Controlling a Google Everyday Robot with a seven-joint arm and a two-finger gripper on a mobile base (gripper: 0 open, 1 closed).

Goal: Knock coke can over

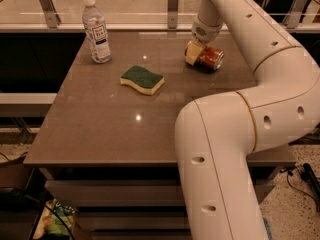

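The red coke can (212,58) lies on its side on the brown table (115,124), at the far right, its silver end pointing right. My gripper (193,54) hangs from the white arm and sits right against the can's left end, low over the table.
A clear water bottle (96,31) with a white cap stands upright at the far left corner. A green and yellow sponge (142,80) lies mid-table. My white arm (235,149) fills the right foreground. A glass railing (173,6) runs behind the table.
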